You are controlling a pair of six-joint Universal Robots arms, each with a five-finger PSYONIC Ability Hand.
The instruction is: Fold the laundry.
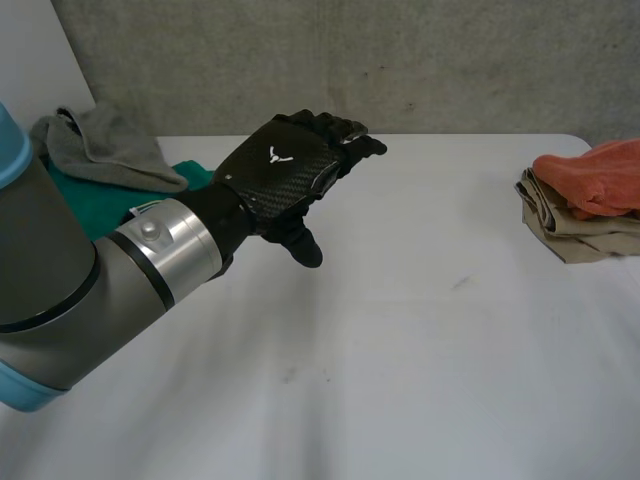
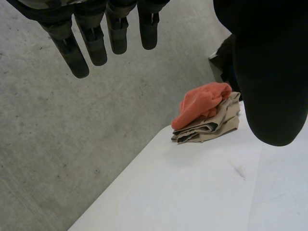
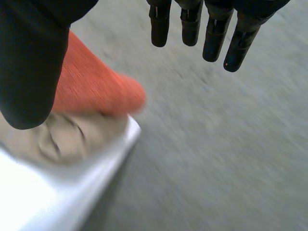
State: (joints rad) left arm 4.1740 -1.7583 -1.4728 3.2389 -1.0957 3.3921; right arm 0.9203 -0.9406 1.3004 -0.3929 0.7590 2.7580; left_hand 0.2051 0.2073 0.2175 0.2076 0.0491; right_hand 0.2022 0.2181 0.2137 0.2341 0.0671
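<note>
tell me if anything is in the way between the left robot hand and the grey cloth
Nothing visible does. The left robot hand hovers open above the table; the grey cloth lies on a teal cloth beside its wrist, nothing between them.

The left hand (image 1: 290, 180) has a glossy carbon-weave back; a polished metal ring (image 1: 165, 245) caps its matt grey arm (image 1: 50, 290). The bench (image 1: 400, 330) is smooth matt white. The orange cloth (image 1: 595, 175) looks fuzzy, the tan cloth (image 1: 570, 235) flat-woven, and the wall (image 1: 400, 60) rough.

Black left hand (image 1: 285, 178), silver cuff (image 1: 168, 248), grey arm (image 1: 50, 290).
</note>
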